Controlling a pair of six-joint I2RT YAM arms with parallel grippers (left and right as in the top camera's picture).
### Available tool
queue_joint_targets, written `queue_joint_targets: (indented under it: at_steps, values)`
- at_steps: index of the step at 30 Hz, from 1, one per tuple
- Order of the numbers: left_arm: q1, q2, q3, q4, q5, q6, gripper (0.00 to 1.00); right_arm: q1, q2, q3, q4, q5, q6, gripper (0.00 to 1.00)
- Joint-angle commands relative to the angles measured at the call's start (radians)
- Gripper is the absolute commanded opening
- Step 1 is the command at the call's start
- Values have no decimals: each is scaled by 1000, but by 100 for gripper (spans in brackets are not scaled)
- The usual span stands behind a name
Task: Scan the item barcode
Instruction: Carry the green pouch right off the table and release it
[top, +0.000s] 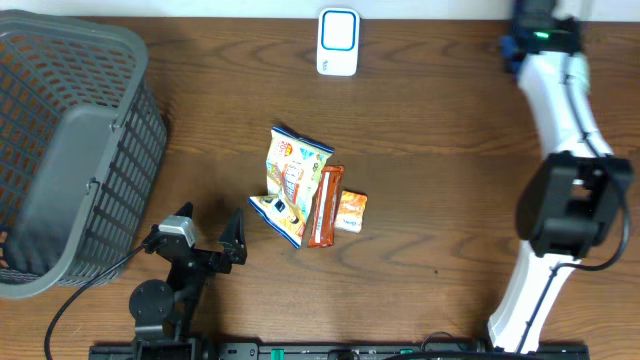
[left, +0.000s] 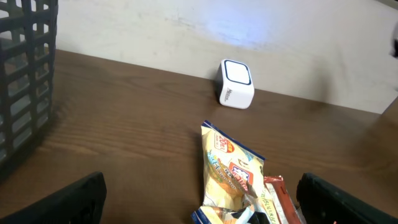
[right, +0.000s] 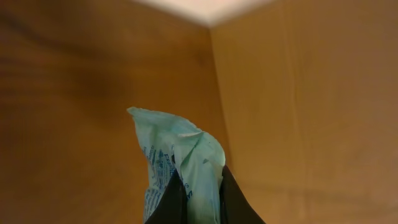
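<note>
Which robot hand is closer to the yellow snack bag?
Left. The left hand sits just left of the yellow snack bag; the right hand is far to its right.

No wording legible anywhere, colourful printing on the yellow-and-blue crinkled snack bag (left: 229, 173) too blurred to read, small dark mark on the white cube-shaped scanner (left: 236, 84) unreadable, blue lettering on the pale green plastic packet (right: 179, 158) too soft to make out

Overhead is evenly lit, sharp except for the blurred right arm, shadows soft on the counter (top: 450, 150). Left wrist: bluish glare on the wall (left: 239, 32). Right wrist: dim, orange-tinted, blurred.
</note>
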Motion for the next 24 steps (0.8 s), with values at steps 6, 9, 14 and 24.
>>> queue_joint_targets:
  at_steps: [6, 9, 14, 24]
  values:
    - [5, -1, -28, -11, 16, 2, 98, -250, -1, -173, 20, -96, 236, 1]
    - [5, -1, -28, -11, 16, 2, 98, -321, 0, -249, 70, -112, 282, 1]
    - [5, -1, -28, -11, 16, 2, 98, -405, 0, -304, 106, -111, 360, 1]
    - [5, -1, -28, -11, 16, 2, 98, -389, -47, -264, 62, -126, 465, 99]
